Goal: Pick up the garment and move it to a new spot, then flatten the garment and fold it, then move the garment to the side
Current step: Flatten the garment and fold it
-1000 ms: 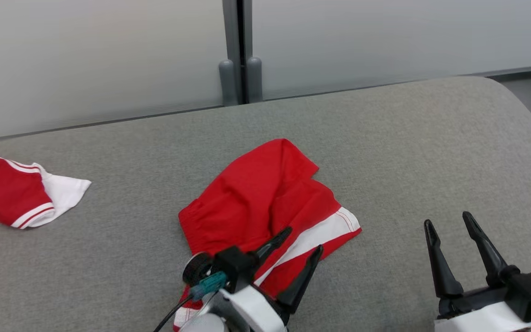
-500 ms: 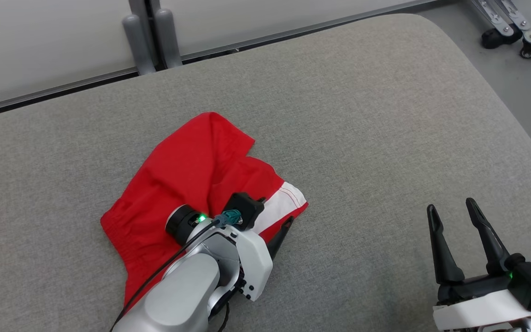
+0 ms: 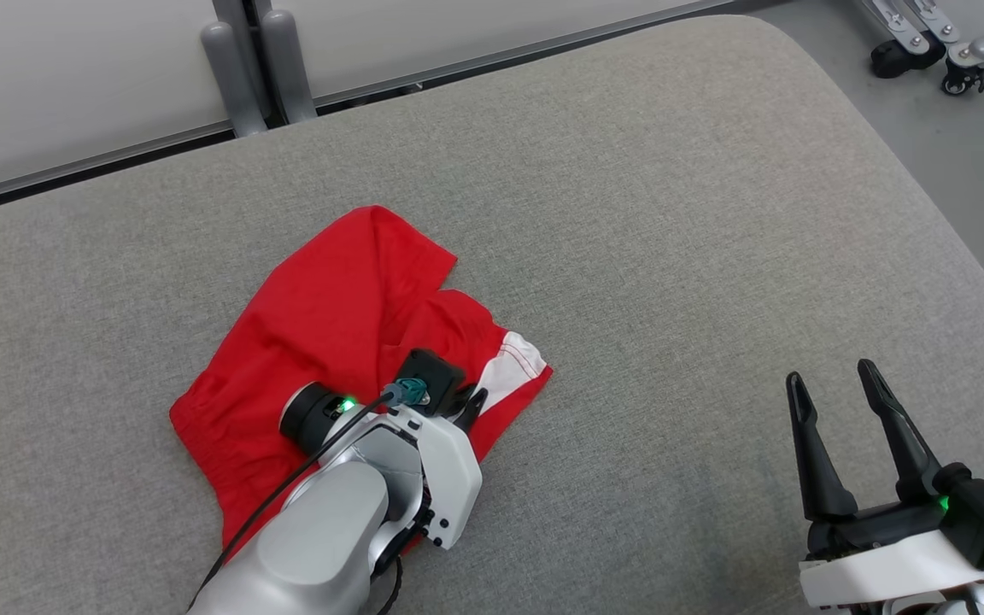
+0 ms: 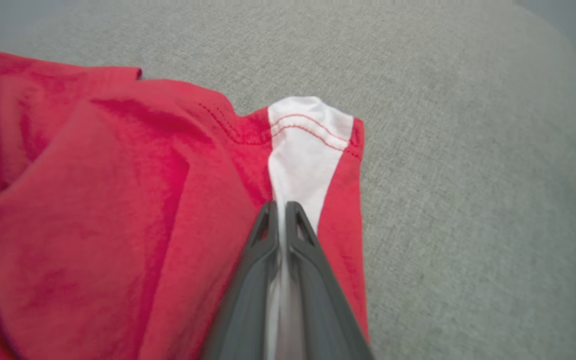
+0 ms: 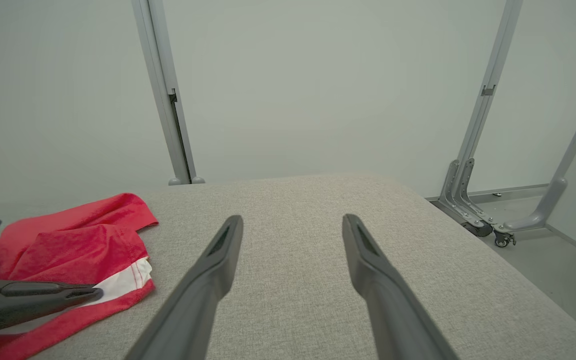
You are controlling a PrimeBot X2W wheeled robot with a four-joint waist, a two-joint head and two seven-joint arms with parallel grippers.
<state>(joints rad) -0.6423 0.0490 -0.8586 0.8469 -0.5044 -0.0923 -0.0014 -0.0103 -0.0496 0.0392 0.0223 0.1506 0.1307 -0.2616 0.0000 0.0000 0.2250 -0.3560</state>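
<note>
Garment (image 3: pixel 330 307) pinched at its hem by the left gripper (image 3: pixel 471 403)

Red with a white stripe (image 3: pixel 513 363), the garment lay crumpled and partly folded over itself on the grey padded surface (image 3: pixel 671 213), left of centre in the head view. Its gathered edge sat nearest the robot's left, and its striped corner pointed to the right.

In the left wrist view the left gripper (image 4: pixel 279 205) had its two dark fingers drawn almost together. A thin fold of the white stripe (image 4: pixel 308 150) was caught between them, just short of the hem. Two lines of red stitching crossed the white stripe near that hem. The cloth around the grip rose in soft ridges, while the rest of it lay on the padding. A green light (image 3: pixel 342 404) glowed on the left wrist, beside a teal connector (image 3: pixel 411 391).

At the lower right of the head view, the right gripper (image 3: pixel 830 376) stood well apart from the garment, its fingers spread wide and holding nothing. From the right wrist view, those fingers (image 5: pixel 218 260) pointed across bare padding, with the garment (image 5: pixel 68 235) and the left gripper (image 5: pixel 95 293) off to that view's left.

Beyond the surface's far edge rose pale wall panels with a grey post (image 3: pixel 244 68). A metal frame on castors (image 3: pixel 953 77) stood on the floor past the rounded corner.
</note>
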